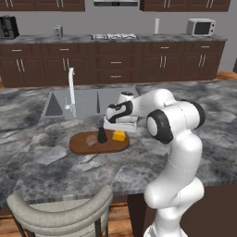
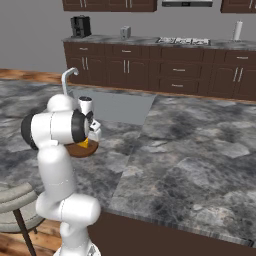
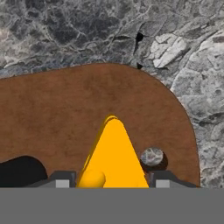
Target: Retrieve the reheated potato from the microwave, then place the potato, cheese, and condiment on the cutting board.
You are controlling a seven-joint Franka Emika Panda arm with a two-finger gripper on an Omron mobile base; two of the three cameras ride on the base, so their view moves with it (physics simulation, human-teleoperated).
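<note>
The cutting board (image 1: 99,143) is laid on the desk (image 1: 55,162), in front of the sink (image 1: 83,102). On the board three things are placed in a row: the potato (image 1: 91,140) at the left, the condiment (image 1: 102,135) in the middle, the cheese (image 1: 119,135) at the right. The claw (image 3: 112,181) is positioned directly over the cheese, with one finger at each side of it. A faucet (image 1: 71,90) is mounted at the sink. A chair (image 1: 60,208) is placed before the desk's near edge. Behind, along the far wall, a row of cabinets (image 1: 115,62) is seen.
</note>
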